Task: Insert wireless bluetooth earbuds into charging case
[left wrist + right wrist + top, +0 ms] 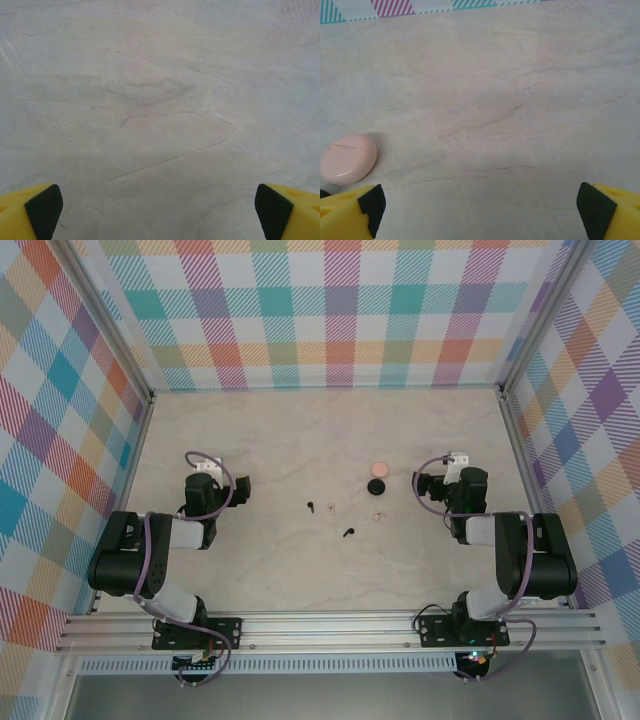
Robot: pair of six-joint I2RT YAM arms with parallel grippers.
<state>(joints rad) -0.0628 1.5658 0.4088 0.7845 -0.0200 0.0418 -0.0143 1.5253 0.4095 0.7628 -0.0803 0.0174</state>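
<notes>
Pale marbled table (300,430), boxed on three sides by plaid walls (330,310), with a metal rail (330,625) along the near edge and both arm bases bolted to it.

Right of centre, two round cases: pink case (378,468) farther back, black case (376,486) just beside it on the near side, contact between them impossible to tell. From the right wrist, pink case (348,158) closed, a thin seam across its top, low at the left just above the left finger.

Four earbuds (340,515) loose on the marble mid-table, between the two arms and outside both cases. Black bud (311,506) and pale bud (331,506) side by side at the left; second black bud (348,533) nearest the rail; second pale bud (377,515) just near of the black case. Each tiny and stemmed, far smaller than a case; dark pair sharp against the stone, pale pair barely standing out.

Left gripper (215,485) well left of the buds, spread wide and holding nothing, black pads (45,207) at the bottom corners of its wrist view over bare marble. Right gripper (450,483) right of the cases, likewise wide and unladen. Open marble between each gripper and the buds.
</notes>
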